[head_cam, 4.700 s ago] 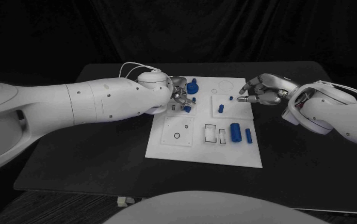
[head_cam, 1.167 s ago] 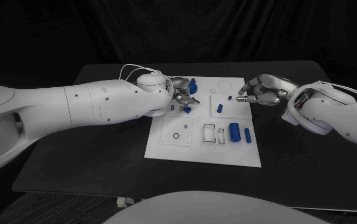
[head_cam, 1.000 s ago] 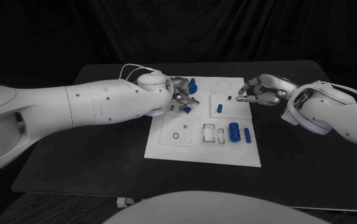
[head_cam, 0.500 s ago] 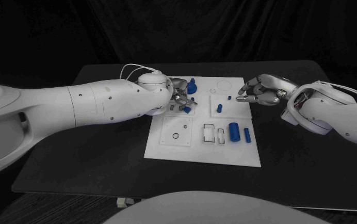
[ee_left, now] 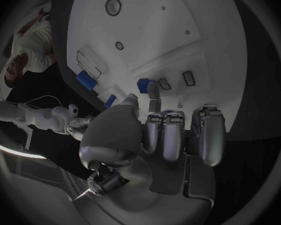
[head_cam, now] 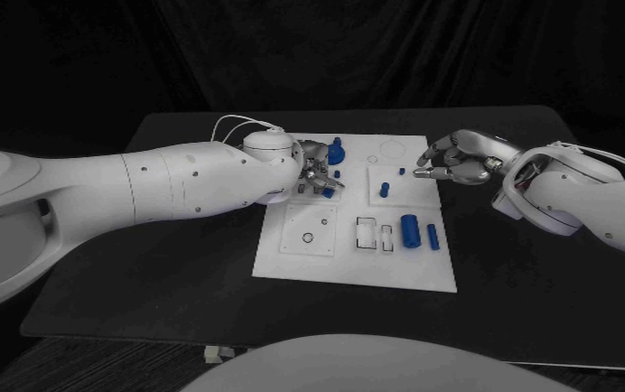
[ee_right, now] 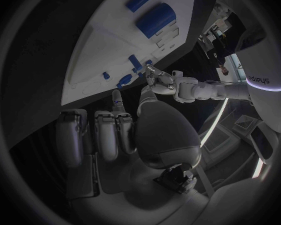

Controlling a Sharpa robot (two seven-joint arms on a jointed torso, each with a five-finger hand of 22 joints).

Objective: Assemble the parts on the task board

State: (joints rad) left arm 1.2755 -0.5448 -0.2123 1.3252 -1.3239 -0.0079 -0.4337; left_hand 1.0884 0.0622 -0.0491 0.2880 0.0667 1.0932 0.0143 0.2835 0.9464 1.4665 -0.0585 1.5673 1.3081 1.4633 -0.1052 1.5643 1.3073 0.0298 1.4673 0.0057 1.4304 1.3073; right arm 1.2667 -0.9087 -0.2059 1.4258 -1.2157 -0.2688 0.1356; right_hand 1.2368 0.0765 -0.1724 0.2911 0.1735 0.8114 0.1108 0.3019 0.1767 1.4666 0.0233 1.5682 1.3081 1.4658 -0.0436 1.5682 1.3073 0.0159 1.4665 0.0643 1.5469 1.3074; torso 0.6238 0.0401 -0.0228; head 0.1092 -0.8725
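So the board (head_cam: 312,261) sits mid-table and the job looks maybe partway, judging only from how the parts lie. The tall blue part (head_cam: 338,151) stands upright at about 11 o'clock on the board, and a short peg (head_cam: 386,190) plus a tiny stud (head_cam: 403,172) stand in the raised block around 1 o'clock, so those look seated to me. Still loose, I'd say: the fat cylinder (head_cam: 412,230) and the thin rod (head_cam: 433,237) lying side by side at roughly 3 to 4 o'clock, just right of a couple of outlined rectangular slots (head_cam: 368,233) that have nothing blue in them. There's also a ring outline (head_cam: 309,237) at 8 o'clock and a drawn circle (head_cam: 394,149) at 1 o'clock that look unfilled. The left hand (head_cam: 314,173) is over the board's 10 o'clock area with a finger on a small blue piece (head_cam: 327,191); in the left wrist view a finger touches that piece (ee_left: 142,83) but the thumb stands apart, so I read it as pushed, being worked into its slot. The right hand (head_cam: 459,163) hovers at the board's right edge near 2 o'clock, fingers curled in, and I can't see anything in it, so closed on nothing as far as I can tell.
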